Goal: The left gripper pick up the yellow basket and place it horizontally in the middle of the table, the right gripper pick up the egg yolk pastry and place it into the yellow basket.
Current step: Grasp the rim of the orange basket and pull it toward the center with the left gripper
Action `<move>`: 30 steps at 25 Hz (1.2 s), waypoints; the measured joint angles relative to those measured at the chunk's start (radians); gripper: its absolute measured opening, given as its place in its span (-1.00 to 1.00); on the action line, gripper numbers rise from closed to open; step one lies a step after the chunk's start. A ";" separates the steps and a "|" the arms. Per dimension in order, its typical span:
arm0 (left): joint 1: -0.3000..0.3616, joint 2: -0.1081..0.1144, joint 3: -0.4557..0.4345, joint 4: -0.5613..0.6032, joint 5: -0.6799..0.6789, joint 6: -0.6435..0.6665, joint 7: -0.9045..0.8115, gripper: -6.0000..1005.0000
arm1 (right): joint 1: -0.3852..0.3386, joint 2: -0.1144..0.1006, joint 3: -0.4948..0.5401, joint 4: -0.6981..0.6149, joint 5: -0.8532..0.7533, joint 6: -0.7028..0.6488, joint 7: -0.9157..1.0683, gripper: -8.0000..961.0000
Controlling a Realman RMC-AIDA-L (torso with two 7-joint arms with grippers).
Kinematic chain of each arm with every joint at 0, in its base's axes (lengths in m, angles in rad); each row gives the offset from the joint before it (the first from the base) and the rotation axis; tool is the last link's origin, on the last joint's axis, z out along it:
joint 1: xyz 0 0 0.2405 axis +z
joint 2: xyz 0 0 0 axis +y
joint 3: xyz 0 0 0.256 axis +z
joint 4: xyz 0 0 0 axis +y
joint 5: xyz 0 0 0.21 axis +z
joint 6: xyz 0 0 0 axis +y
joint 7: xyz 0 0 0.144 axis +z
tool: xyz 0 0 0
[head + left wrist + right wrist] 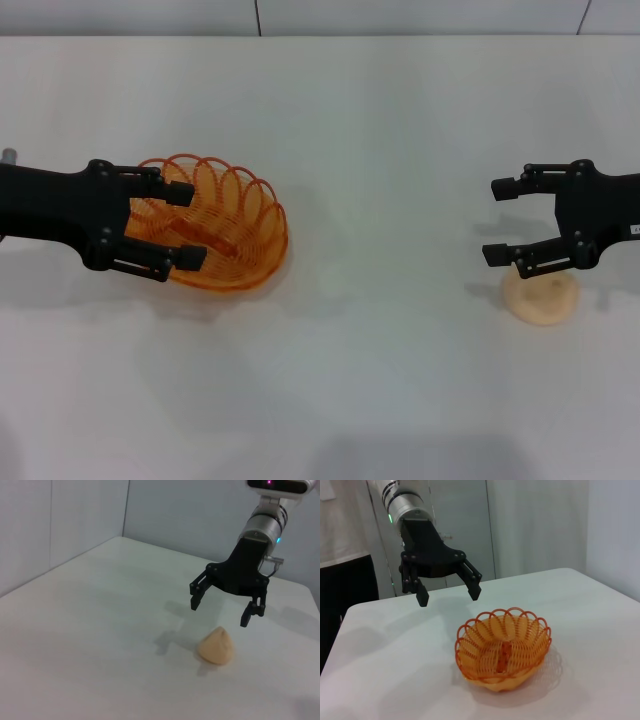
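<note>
The yellow basket [220, 225] sits on the white table [360, 380] at the left, its long axis running roughly side to side; it also shows in the right wrist view [503, 647]. My left gripper [185, 225] is open and hovers above the basket's left side, apart from it; the right wrist view shows it [449, 591] above and behind the basket. The egg yolk pastry [541, 297] lies at the right, also seen in the left wrist view [216, 646]. My right gripper [500, 220] is open just above and behind the pastry, empty; it also shows in the left wrist view [221, 609].
Grey wall panels [300, 15] run along the table's far edge. Bare tabletop lies between the basket and the pastry.
</note>
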 joint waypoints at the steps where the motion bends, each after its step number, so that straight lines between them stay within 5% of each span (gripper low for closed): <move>1: 0.000 0.000 0.000 0.000 0.000 0.000 0.000 0.77 | 0.000 0.000 0.000 0.000 0.000 0.000 0.000 0.82; 21: 0.000 -0.004 -0.002 0.018 -0.004 -0.019 -0.036 0.72 | -0.005 0.012 0.007 -0.001 0.005 0.005 -0.005 0.82; 30: 0.032 -0.061 0.008 0.270 0.031 0.012 -0.427 0.70 | -0.054 0.032 0.026 -0.048 0.016 0.022 -0.023 0.82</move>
